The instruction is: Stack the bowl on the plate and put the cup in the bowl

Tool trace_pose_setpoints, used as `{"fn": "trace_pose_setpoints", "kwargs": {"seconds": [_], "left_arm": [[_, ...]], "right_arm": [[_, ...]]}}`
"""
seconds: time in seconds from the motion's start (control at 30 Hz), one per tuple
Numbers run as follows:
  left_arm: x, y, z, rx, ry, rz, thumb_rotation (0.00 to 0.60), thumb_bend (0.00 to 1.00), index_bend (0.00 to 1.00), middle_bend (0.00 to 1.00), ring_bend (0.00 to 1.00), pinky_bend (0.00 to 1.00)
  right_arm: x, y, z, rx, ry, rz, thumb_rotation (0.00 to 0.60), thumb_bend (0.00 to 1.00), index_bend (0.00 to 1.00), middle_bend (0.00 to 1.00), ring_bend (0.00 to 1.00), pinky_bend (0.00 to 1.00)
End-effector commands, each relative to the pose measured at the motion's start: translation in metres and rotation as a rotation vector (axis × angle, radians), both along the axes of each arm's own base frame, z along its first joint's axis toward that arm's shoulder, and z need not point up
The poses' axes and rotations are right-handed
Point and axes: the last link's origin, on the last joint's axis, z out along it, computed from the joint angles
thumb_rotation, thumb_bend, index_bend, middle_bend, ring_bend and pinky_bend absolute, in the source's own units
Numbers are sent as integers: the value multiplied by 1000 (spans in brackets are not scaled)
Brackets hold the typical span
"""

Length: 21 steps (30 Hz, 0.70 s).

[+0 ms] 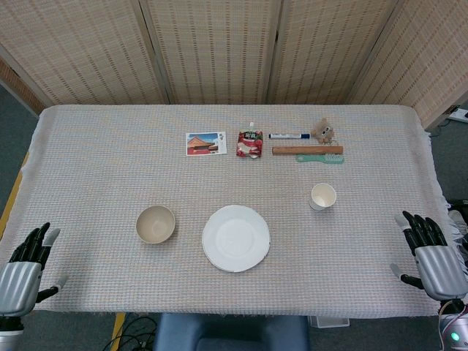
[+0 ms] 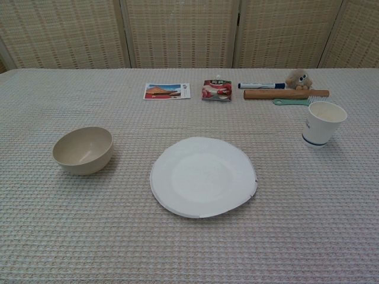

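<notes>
A beige round bowl [image 1: 156,224], flat white plate [image 1: 235,238] and white paper cup [image 1: 322,197] sit apart on the woven tablecloth [image 1: 95,161], with the left hand [image 1: 25,269] and right hand [image 1: 431,252] empty, fingers spread, at the table's near corners.

Woven folding screen [image 1: 219,51] behind cloth-covered table [image 1: 95,168]; grey floor [image 1: 14,121], even light.

No writing can be read in either view. The small red snack pouch with a white cap [image 2: 217,90] bears a few white characters near its top, too small to make out, and the rectangular picture postcard [image 2: 167,91] carries a tiny unreadable mark on its white margin.
</notes>
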Motion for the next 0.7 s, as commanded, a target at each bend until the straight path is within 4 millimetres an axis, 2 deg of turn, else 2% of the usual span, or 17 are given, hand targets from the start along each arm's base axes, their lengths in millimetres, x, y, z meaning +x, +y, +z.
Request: {"fn": "trace_pose_setpoints", "kwargs": {"seconds": [0.03, 0.3, 0.43, 0.57, 0.7], "left_arm": [[0, -1, -1, -8, 1, 5, 600, 246, 0, 0, 0, 233], [6, 0, -1, -31, 4, -13, 600, 246, 0, 0, 0, 233], [17, 12, -6, -102, 6, -34, 600, 246, 9, 15, 0, 233], [31, 31, -21, -182, 2, -62, 600, 246, 142, 108, 0, 213], [41, 45, -37, -232, -3, -63, 600, 246, 235, 114, 0, 199]], "right_arm": [[1, -1, -1, 3, 1, 4, 600, 226, 0, 0, 0, 0], [0, -1, 0, 4, -5, -2, 600, 226, 0, 0, 0, 0], [0, -2, 0, 6, -8, -1, 600, 226, 0, 0, 0, 0], [3, -5, -3, 25, -6, 18, 600, 226, 0, 0, 0, 0], [2, -9, -1, 33, -19, 15, 600, 226, 0, 0, 0, 0]]}}
